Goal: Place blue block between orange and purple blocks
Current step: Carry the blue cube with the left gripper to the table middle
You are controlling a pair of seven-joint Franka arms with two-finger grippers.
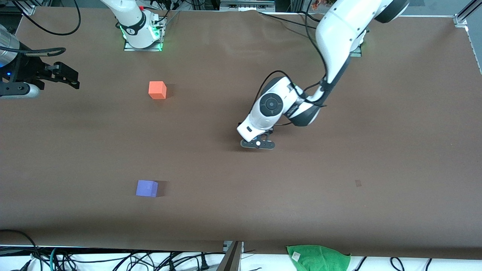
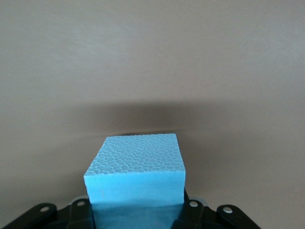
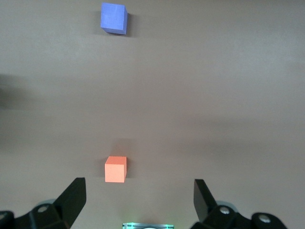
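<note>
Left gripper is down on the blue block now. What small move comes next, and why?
Probably lift it: the blue block sits between the left gripper's fingers on the table, apart from the orange block and purple block. The right gripper waits open.

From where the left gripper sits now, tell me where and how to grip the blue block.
Grip the blue block on its two opposite upright side faces, coming straight down from above. It is a flat-sided cube sitting square between the left gripper's fingers, low at the table, and those faces look parallel, so the pads seat flat. The right gripper waits open, apart.
</note>
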